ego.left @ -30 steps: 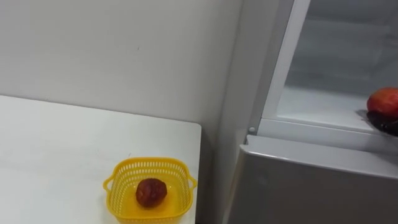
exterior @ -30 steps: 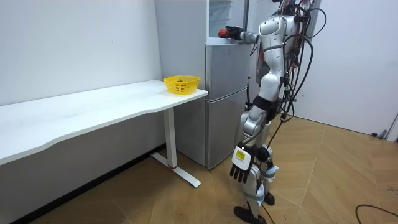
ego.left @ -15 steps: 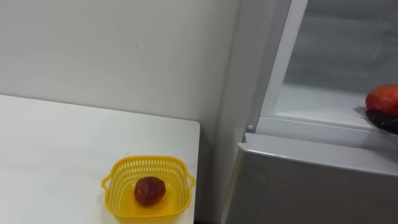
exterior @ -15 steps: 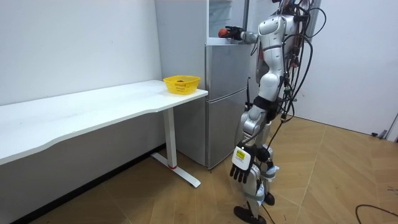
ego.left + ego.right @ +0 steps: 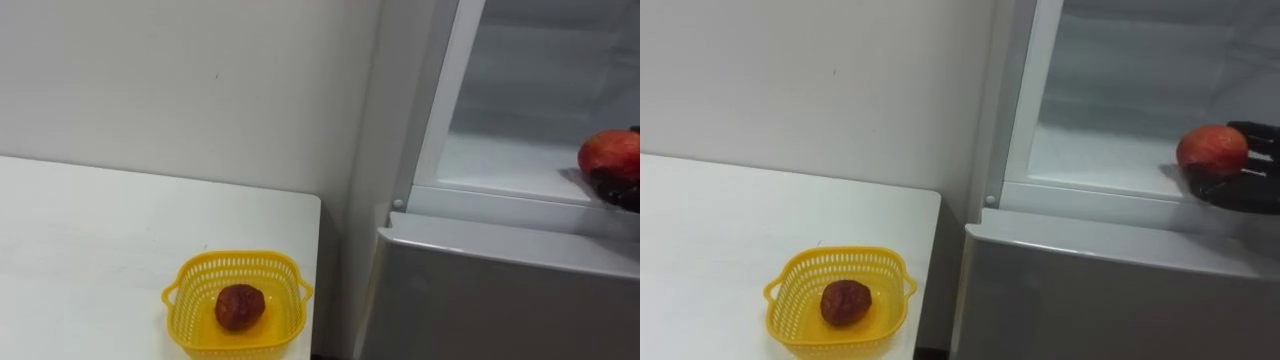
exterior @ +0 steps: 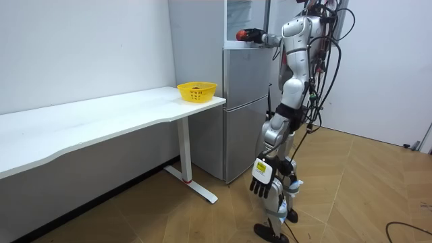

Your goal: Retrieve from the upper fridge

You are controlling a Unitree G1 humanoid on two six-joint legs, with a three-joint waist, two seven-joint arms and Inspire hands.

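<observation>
Right eye view, right edge: the black right hand is closing around a round red fruit inside the open white upper fridge compartment. In the room view's lower middle, the left hand hangs with fingers relaxed.

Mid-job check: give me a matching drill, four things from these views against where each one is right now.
Things:
1. red fruit
2. dark brown fruit
3. yellow basket
4. left hand

Places:
A. on the white table, at its end by the fridge
B. hanging low beside the robot's leg
C. between the closing fingers of the right hand at the open upper fridge compartment
D. inside the yellow basket

Pairs: 1-C, 2-D, 3-A, 4-B.
</observation>
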